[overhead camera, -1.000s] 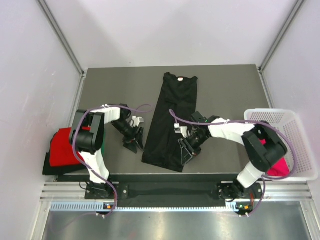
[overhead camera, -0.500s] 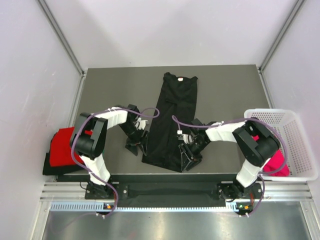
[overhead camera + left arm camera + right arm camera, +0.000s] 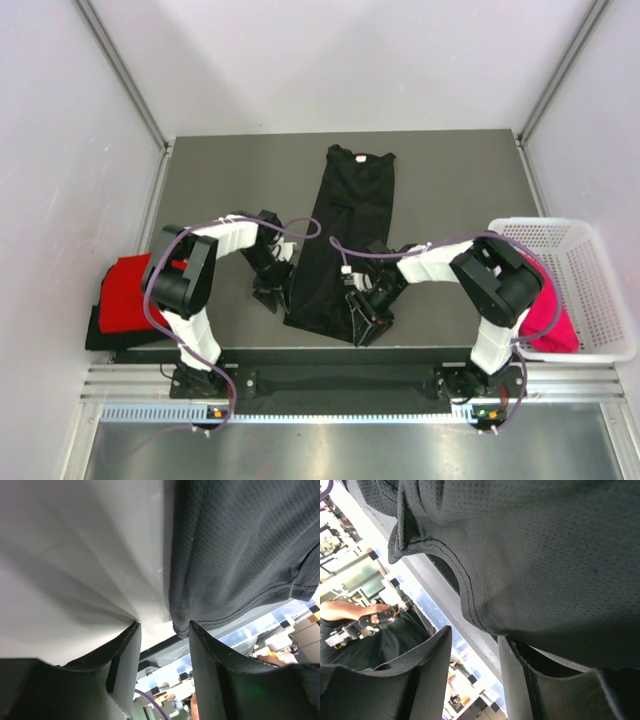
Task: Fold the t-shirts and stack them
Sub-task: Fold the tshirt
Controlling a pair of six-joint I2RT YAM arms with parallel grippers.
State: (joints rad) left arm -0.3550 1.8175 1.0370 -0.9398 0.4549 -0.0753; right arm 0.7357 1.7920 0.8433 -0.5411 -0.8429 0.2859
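Beside near hem of black t-shirt [image 3: 345, 225], left tool [image 3: 164, 627], right tool [image 3: 474, 636] (both spread, empty)

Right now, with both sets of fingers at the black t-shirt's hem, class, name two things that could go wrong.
One: the left fingers stand open at the very corner of the hem of the black t-shirt, mostly over bare table, so closing may miss the cloth. Two: near the right fingers the hem is buckled, so they may catch one layer only and skew the fold.
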